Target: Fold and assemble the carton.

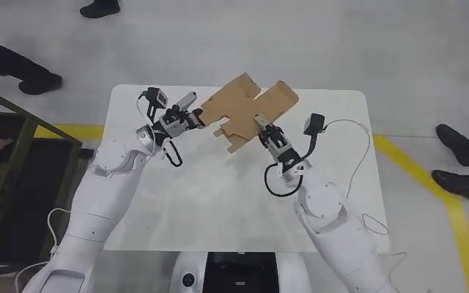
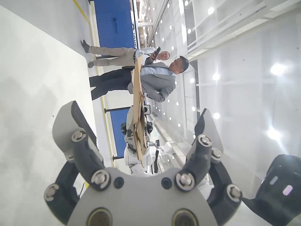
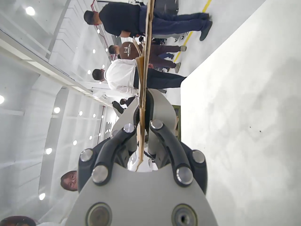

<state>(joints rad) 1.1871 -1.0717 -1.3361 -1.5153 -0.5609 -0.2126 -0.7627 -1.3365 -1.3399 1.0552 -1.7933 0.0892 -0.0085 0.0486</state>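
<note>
A flat brown carton [image 1: 245, 106] is held level above the white table [image 1: 220, 205]. My right gripper [image 1: 262, 126] is shut on its near edge; the right wrist view shows the carton [image 3: 148, 24] edge-on, pinched in the right gripper [image 3: 143, 99]. My left gripper [image 1: 196, 117] is at the carton's left edge. In the left wrist view the left gripper [image 2: 138, 112] is open, its fingers [image 2: 77, 121] spread wide, and the carton [image 2: 137, 88] runs edge-on between them without touching either pad.
A black cable [image 1: 352, 139] loops over the table's right side. A dark frame [image 1: 22, 146] stands off the table's left edge. Shoes of people [image 1: 454, 139] stand around the table, and a yellow line [image 1: 418, 157] crosses the floor.
</note>
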